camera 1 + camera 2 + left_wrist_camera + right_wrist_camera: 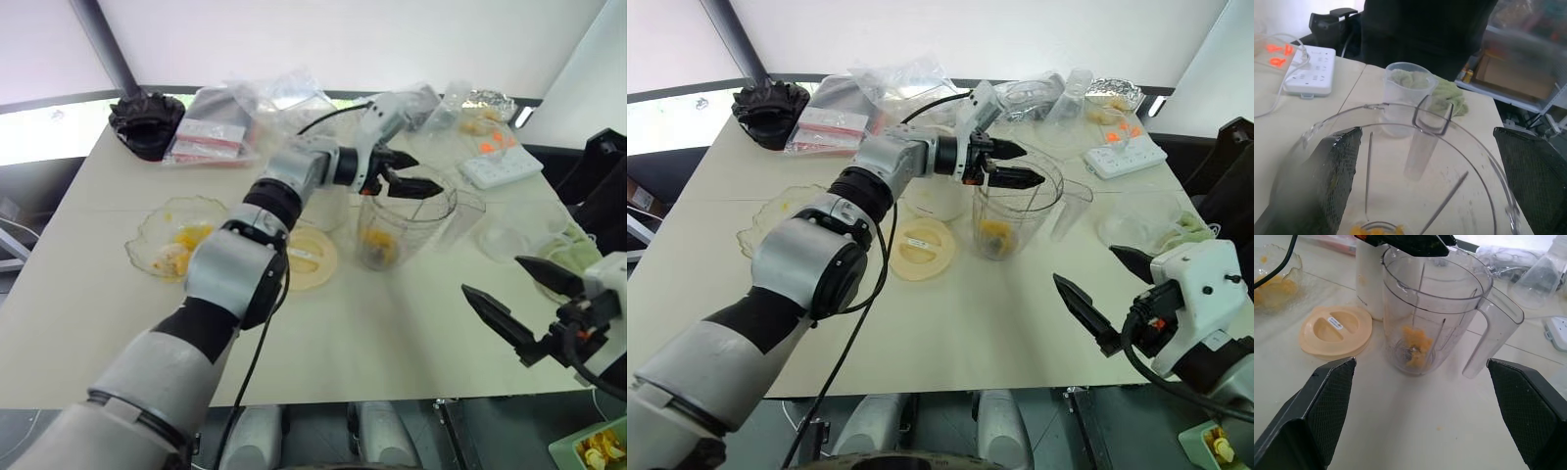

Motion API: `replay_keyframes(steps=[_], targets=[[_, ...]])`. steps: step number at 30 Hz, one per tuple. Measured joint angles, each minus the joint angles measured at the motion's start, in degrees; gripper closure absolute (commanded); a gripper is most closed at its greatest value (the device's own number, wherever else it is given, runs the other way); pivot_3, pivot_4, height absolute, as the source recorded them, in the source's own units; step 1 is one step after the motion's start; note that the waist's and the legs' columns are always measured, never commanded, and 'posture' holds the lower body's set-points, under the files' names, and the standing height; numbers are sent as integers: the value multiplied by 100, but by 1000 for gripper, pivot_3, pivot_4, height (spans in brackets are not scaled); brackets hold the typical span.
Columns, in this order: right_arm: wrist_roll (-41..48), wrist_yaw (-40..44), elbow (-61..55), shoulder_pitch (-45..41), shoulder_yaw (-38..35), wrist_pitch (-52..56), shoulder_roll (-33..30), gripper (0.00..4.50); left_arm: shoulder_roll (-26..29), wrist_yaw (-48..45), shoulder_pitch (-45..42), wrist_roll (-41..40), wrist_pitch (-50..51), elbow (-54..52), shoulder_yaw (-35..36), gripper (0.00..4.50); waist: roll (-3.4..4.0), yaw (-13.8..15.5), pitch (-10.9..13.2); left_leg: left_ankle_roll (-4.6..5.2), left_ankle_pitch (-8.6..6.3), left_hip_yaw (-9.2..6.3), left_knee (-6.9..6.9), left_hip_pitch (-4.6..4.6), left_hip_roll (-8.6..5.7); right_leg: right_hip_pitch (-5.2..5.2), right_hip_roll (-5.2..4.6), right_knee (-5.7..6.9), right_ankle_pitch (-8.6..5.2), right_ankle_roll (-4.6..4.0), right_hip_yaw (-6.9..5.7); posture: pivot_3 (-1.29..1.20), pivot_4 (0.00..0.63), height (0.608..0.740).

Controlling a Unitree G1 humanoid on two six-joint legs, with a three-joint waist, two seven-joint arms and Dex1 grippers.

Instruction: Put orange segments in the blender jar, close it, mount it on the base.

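Observation:
The clear blender jar [419, 217] stands mid-table with its handle [1492, 333] on the right side. Orange segments [1415, 346] lie at its bottom on the blade. My left gripper [419, 173] hovers open just over the jar's rim, nothing between its fingers [1332, 171]. Behind the jar stands the white base [936, 201], partly hidden by my left arm. More orange segments [184, 243] lie in a wavy clear bowl [147, 227] at the left. My right gripper [493, 276] is open and empty near the table's front right, pointing toward the jar.
A cream-yellow lid [312, 257] lies flat left of the jar. A white power strip [500, 166], a foil dish [485, 103] and plastic bags [230, 122] crowd the back. A clear cup [1409, 83] and green cloth [578, 257] sit at the right edge.

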Motion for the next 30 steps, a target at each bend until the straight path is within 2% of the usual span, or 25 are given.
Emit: replay_keyframes(steps=[8, 13, 15, 18, 20, 24, 27, 28, 30], targets=[[-351, -29, -10, -52, 76, 24, 35, 0, 353, -159, 7, -50, 238, -283, 178, 32, 0, -4, 0, 0, 0, 0, 0, 0, 2, 1, 0, -1, 0, 0, 0, 0, 150, 740], [-878, 63, 49, -20, 309, 151, 412, 0, 1017, -351, 432, -172, 633, -1375, 225, 32, 6, -25, -3, 2, -2, 0, -2, 6, 12, 0, 2, 3, 1, -1, 2, 0, 150, 740], [-1244, 81, 152, -50, 575, 168, 605, 0, 1438, -346, 1048, -239, 995, -2346, 211, 32, 14, -36, -9, 3, -2, -4, -6, 12, 15, 0, 1, 7, 2, -3, 9, 0, 150, 740], [-2046, -59, 681, -264, 1126, 193, 896, 0, 2179, -253, 2567, -311, 1557, -4257, 199, 32, 28, -96, -16, 3, -2, -2, -14, 15, 17, -5, -3, 4, -3, -13, 23, 0, 150, 740], [-2507, -126, 1078, -495, 1398, 191, 1050, 0, 2453, -154, 3542, -363, 1892, -5259, 175, 32, 27, -69, -15, 3, -2, -3, -9, 11, 15, -7, -7, 3, -7, -22, 23, 0, 150, 740], [-3029, -17, 1555, -917, 1702, 143, 1283, 0, 2570, 194, 4591, -556, 2431, -6610, 72, 32, 25, 111, -15, 1, -1, -15, 12, 6, 7, 5, -9, 4, -7, -25, 17, 0, 150, 740], [-3440, 91, 2067, -1404, 1922, 1, 1322, 0, 2754, 397, 5366, -636, 2306, -7585, 10, 32, 33, 118, -26, 3, -3, -1, 6, 18, 8, 15, -12, -8, -7, -27, 21, 0, 150, 740], [-3680, 115, 2416, -1574, 1970, -60, 1349, 0, 2785, 449, 5781, -633, 2230, -7814, -96, 32, 46, 111, -33, 6, -5, 4, 4, 19, 7, 15, -14, -7, -7, -28, 25, 0, 150, 740], [-3901, 177, 2744, -1682, 2040, -89, 1372, 0, 2797, 538, 6052, -634, 2210, -7893, -236, 32, 47, 139, -33, 6, -4, 1, 5, 16, 8, 12, -7, -1, -7, -29, 17, 0, 150, 740]])
